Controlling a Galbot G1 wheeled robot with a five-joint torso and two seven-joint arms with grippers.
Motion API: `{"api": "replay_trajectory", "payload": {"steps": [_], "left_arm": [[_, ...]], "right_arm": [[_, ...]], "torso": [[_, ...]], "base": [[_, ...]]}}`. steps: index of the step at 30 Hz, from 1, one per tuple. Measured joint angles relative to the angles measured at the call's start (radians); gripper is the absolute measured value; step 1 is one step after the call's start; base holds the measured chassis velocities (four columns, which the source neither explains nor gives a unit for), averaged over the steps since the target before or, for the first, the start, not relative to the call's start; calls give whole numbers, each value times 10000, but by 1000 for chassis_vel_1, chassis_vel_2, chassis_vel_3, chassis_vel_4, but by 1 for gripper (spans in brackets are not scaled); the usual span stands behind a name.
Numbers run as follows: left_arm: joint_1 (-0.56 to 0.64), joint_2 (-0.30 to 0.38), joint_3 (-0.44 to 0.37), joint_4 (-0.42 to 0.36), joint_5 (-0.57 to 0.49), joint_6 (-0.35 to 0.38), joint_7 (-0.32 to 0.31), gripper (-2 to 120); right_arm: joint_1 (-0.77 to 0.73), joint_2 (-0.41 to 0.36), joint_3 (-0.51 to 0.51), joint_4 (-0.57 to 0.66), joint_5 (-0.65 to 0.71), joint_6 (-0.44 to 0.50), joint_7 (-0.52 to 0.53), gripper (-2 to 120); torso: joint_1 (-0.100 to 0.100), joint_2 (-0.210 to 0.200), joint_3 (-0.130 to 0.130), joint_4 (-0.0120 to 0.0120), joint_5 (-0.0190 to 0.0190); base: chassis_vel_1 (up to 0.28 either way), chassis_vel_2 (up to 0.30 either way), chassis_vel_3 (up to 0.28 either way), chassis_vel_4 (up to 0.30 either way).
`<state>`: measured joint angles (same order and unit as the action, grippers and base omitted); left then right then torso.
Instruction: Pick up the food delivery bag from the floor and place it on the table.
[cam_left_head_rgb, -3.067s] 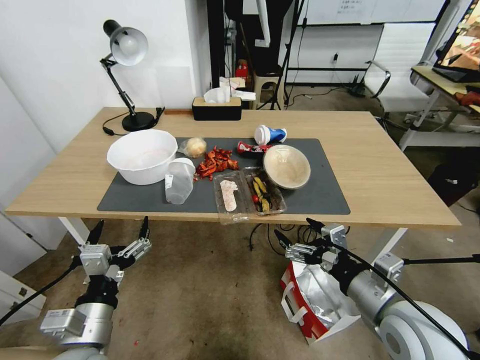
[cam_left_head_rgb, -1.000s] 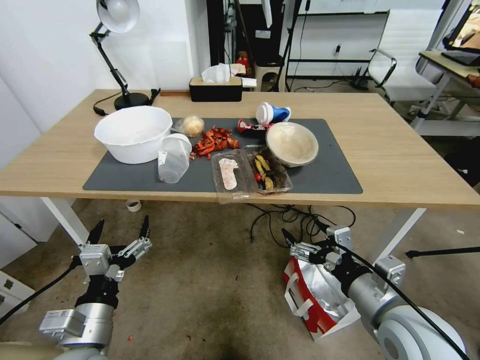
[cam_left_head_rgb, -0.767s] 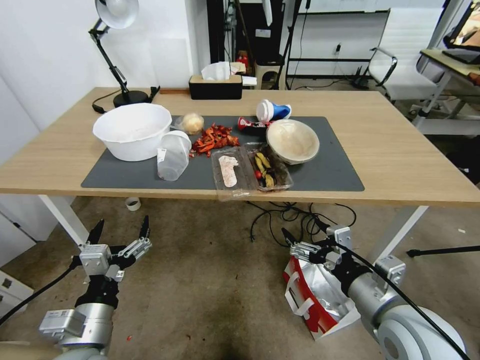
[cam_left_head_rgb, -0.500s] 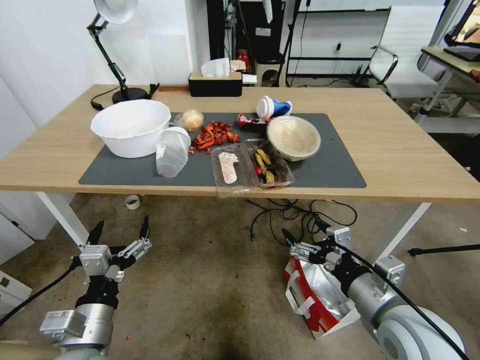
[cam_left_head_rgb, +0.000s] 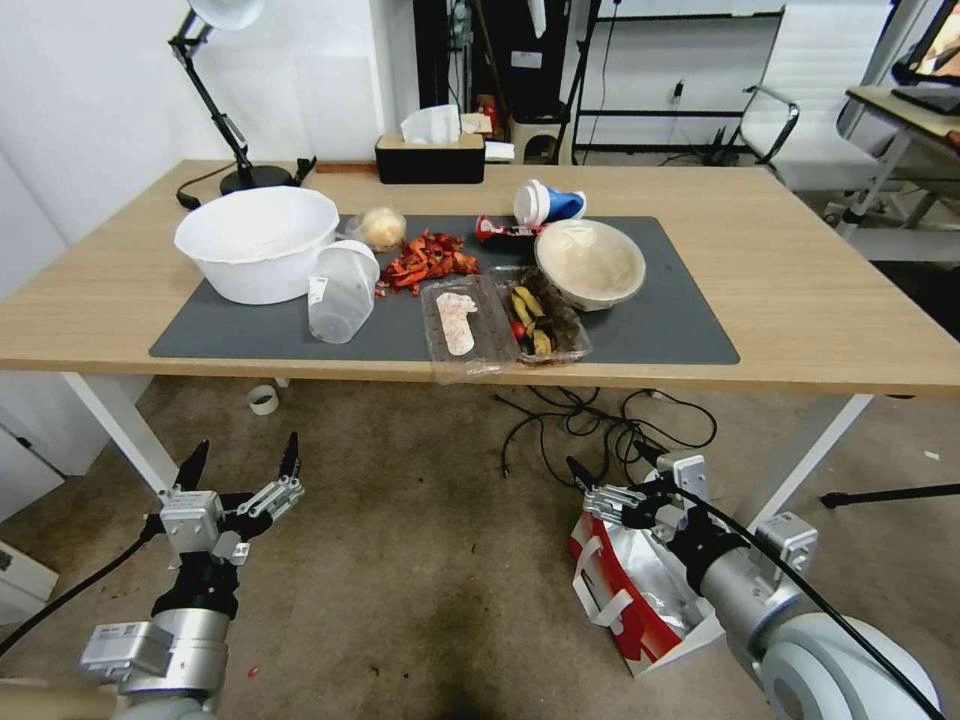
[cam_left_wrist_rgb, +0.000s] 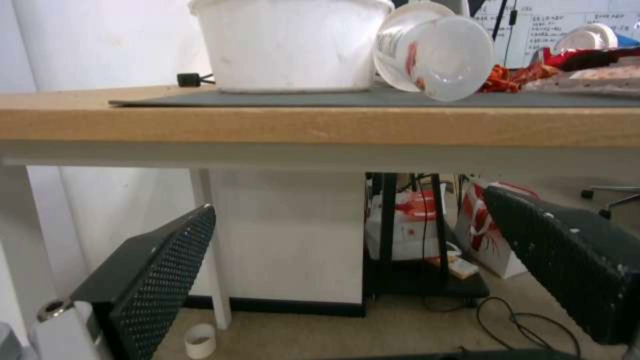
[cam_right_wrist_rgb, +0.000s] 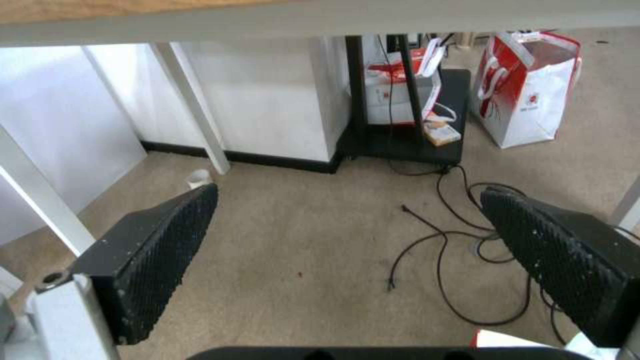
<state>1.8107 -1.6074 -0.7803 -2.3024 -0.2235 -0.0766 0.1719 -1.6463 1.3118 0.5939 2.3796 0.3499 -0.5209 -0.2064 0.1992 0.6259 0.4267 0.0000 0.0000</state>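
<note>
Hovering above food delivery bag (cam_left_head_rgb: 625, 590), right pincer (cam_left_head_rgb: 610, 474) spread; left pincer (cam_left_head_rgb: 240, 458) spread, idle.

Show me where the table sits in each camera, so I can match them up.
Head view: the table spans the upper half, beyond the left gripper and right gripper.
Left wrist view: its wooden front edge, seen from slightly below.
Right wrist view: its white underframe, seen from beneath.
Shared landmark: the white tape roll on the floor.
</note>
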Motion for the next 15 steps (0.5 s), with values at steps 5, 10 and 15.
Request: {"api": "replay_trajectory", "payload": {"steps": [5, 10, 15], "left_arm": [[-11, 30, 23, 0, 20, -3, 8, 100], [-42, 102, -16, -34, -28, 12, 9, 100], [-46, 112, -19, -13, -54, 12, 9, 100]], "right_arm": [[35, 7, 73, -84, 4, 29, 11, 100], [132, -1, 166, -192, 28, 67, 38, 100], [114, -5, 184, -204, 31, 85, 40, 100]], "torso": [[-104, -250, -146, 0, -1], [-179, -463, -280, 0, -1], [-239, -627, -386, 0, 0]], "base": [[0, 0, 0, 0], [0, 0, 0, 0], [0, 0, 0, 0]]}}
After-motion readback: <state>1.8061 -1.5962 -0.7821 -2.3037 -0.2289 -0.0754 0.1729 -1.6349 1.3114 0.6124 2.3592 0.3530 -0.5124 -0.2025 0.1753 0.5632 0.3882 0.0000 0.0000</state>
